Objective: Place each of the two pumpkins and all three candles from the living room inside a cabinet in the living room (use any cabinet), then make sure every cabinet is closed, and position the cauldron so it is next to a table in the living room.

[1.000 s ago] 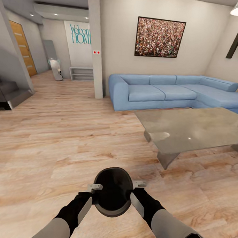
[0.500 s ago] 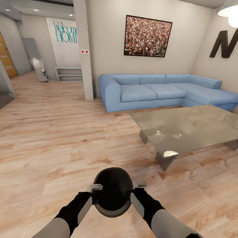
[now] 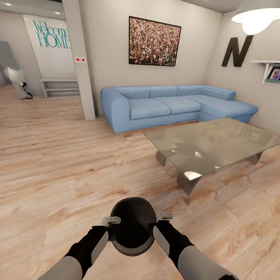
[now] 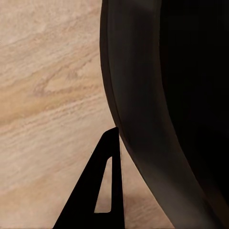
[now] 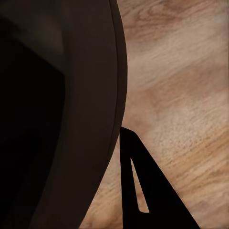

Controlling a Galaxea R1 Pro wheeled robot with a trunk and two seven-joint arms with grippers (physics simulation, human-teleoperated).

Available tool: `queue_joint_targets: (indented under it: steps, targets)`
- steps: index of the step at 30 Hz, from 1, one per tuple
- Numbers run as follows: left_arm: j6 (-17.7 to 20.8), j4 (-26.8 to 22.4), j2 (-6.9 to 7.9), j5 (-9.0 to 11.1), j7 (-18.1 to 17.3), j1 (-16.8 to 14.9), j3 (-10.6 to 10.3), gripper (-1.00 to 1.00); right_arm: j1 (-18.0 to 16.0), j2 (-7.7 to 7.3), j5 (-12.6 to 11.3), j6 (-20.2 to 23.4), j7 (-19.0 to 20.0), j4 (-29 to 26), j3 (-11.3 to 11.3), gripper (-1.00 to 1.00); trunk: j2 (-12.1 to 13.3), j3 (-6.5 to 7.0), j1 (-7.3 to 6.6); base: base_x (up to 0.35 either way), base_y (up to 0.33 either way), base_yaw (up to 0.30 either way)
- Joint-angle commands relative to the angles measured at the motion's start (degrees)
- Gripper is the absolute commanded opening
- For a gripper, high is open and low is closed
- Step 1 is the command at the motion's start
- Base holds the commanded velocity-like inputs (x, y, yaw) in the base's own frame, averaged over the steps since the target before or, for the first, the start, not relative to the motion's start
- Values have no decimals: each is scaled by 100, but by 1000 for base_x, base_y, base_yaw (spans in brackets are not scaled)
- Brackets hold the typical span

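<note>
Head view: I have the cauldron (image 3: 132,226) carried low between both arms above the wood floor (image 3: 52,160). The left tool (image 3: 103,232) presses its left side and the right tool (image 3: 161,234) its right; how far either is open I cannot tell. The table (image 3: 222,140) stands ahead to the right, well apart, before the sofa (image 3: 166,102).

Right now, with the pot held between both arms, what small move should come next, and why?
Probably roll forward and to the right toward the coffee table. The black pot is held between the left gripper and right gripper over bare floor, well short of the table it must end up beside.
</note>
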Motion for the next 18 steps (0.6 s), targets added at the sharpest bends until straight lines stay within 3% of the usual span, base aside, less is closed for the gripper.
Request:
queue_joint_targets:
  steps: [1,18]
  targets:
    - [-13,5,0,223,-22,-3,39,-100,-2,2,-39,-157,106,-21,-4,-100,-1,1,-1,135,325,-279]
    - [-4,5,0,226,-22,-7,42,-100,-2,2,-41,-157,107,-21,-4,-100,-1,1,-1,163,315,-279]
